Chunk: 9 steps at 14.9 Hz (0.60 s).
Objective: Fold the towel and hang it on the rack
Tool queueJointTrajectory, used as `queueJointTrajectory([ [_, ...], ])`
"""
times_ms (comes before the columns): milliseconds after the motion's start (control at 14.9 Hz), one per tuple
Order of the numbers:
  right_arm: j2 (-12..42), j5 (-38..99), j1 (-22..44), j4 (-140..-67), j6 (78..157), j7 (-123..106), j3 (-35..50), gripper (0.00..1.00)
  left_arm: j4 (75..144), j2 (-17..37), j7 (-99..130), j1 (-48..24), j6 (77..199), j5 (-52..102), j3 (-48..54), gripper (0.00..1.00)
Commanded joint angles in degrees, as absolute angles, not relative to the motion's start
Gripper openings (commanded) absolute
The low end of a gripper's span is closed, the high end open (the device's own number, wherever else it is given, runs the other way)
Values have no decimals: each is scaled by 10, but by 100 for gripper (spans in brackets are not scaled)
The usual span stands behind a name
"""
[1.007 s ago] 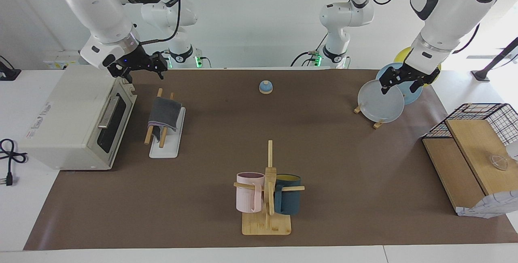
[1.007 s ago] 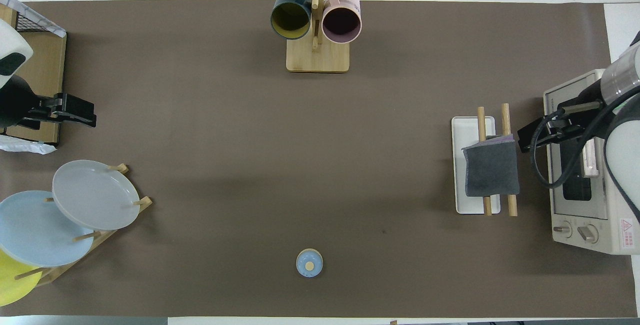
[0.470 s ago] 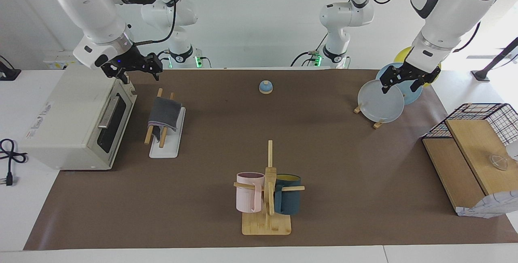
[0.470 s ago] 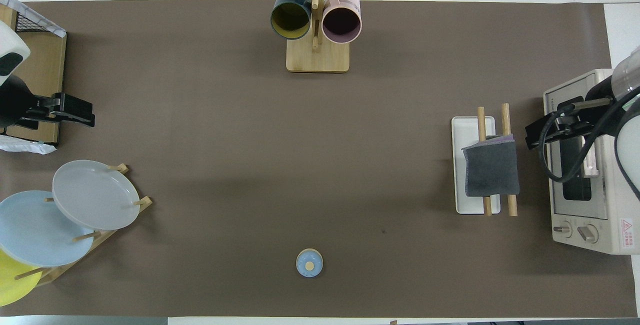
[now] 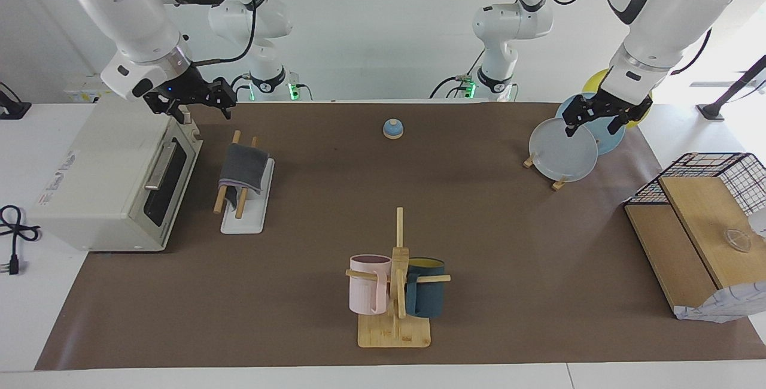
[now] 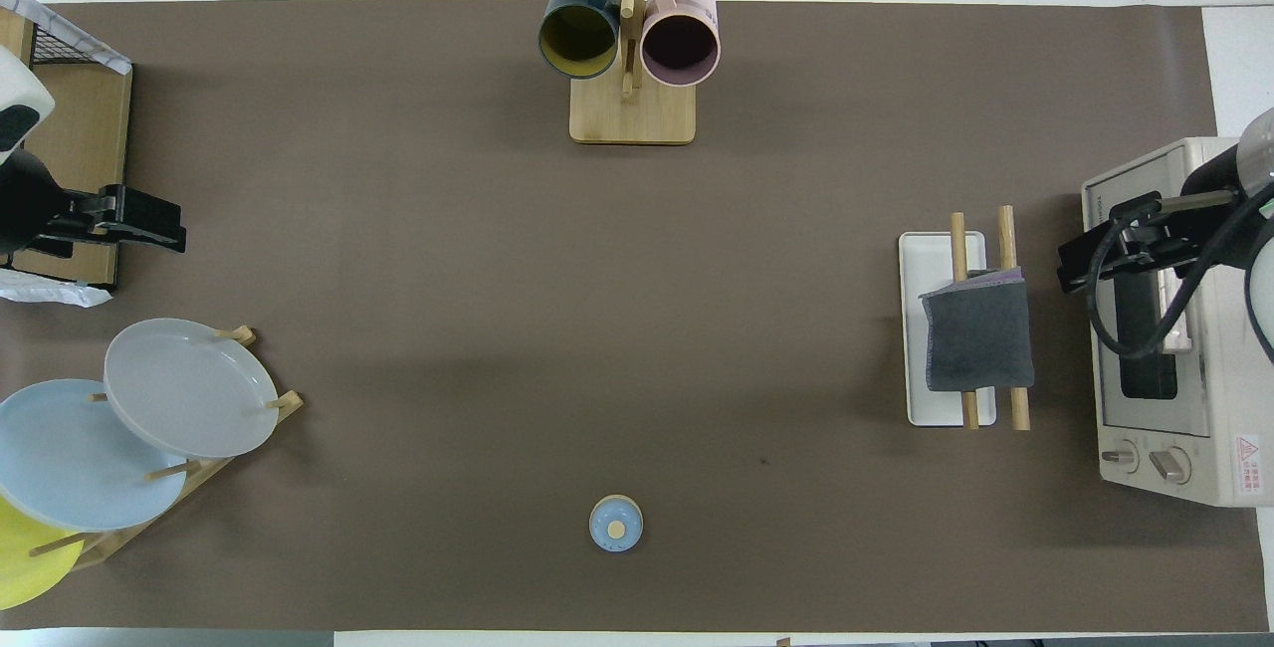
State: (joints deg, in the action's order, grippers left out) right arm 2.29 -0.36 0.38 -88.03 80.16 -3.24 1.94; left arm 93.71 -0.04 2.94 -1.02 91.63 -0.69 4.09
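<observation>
The towel [image 5: 242, 169] is folded, dark grey face up with a purple edge showing, and hangs over both wooden rods of the rack [image 5: 242, 222]. It also shows in the overhead view [image 6: 978, 333] on the rack [image 6: 921, 259]. My right gripper [image 5: 202, 109] is open and empty, raised over the mat's edge between the rack and the toaster oven; it shows in the overhead view [image 6: 1070, 269] clear of the towel. My left gripper [image 5: 589, 128] is open and empty, raised near the plate stand; it shows in the overhead view [image 6: 164, 229].
A toaster oven [image 5: 108, 179] stands beside the rack at the right arm's end. A mug tree [image 5: 395, 293] with two mugs stands farthest from the robots. A plate stand with plates [image 5: 562, 152], a small blue bell [image 5: 392, 129] and a wooden box with a wire basket [image 5: 688, 227] are also here.
My right gripper has drifted slightly toward the toaster oven. My left gripper has risen slightly. The towel has stayed on the rods.
</observation>
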Motion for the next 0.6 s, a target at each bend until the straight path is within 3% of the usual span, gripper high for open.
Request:
queueJointTrajectory([
  [0, 27, -9, 4, -868, 811, -19, 19, 100, 953, -14, 35, -4, 927, -11, 45, 100],
  [537, 26, -5, 2, -868, 830, -19, 4, 100, 953, -14, 35, -4, 927, -11, 45, 100],
])
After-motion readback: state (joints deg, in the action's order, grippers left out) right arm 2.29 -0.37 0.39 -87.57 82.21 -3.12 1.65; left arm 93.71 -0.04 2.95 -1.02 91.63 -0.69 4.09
